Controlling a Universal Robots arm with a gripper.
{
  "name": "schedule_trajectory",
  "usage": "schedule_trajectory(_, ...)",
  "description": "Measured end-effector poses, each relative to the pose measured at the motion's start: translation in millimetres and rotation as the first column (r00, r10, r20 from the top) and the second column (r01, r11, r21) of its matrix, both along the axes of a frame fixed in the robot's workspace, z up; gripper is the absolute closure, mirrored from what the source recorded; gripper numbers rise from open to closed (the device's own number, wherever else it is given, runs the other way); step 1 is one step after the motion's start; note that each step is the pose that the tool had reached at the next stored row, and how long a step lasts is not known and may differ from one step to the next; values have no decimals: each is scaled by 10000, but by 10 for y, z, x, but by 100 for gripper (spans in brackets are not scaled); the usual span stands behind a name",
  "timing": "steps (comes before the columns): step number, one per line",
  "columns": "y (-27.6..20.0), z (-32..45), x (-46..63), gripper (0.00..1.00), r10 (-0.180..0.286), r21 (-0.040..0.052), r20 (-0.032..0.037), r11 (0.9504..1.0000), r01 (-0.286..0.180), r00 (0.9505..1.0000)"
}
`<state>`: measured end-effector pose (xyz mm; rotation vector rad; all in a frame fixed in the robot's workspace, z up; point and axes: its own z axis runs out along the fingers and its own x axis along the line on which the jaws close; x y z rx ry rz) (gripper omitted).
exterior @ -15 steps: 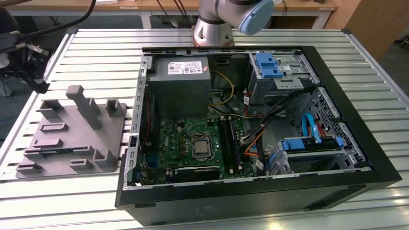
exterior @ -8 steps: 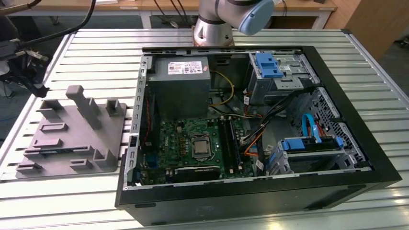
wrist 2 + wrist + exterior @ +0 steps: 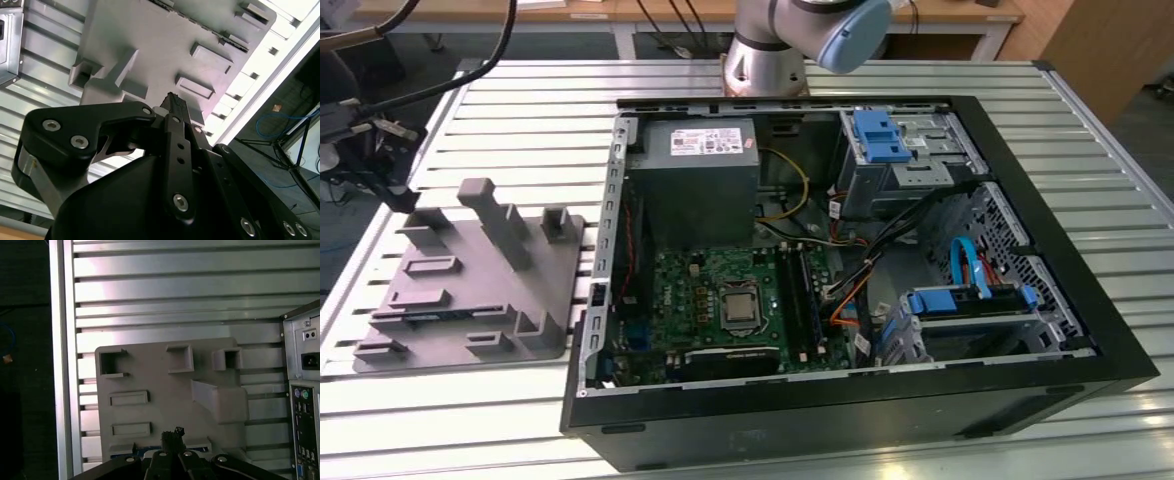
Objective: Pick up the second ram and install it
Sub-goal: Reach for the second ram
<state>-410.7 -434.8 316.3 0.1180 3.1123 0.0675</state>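
Presently, closed jaws hover above grey holder [image 3: 165, 400] bearing second ram [image 3: 454, 313].

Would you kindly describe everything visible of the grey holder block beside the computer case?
The grey holder block looks like moulded plastic, with upright posts and rectangular pockets. It lies flat on the slatted metal table, at the exterior view's left of the case. A dark memory stick rests in it.

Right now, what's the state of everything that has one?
Case, open, side panel off.
Ram, lying in holder slot, not gripped.
End effector, shut, above holder.
CPU, in socket, no cooler on it.
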Motion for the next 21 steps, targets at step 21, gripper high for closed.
schedule_trajectory(21, -3, -295, -194, 90, 0, -1, -1, 10000, 0, 10000)
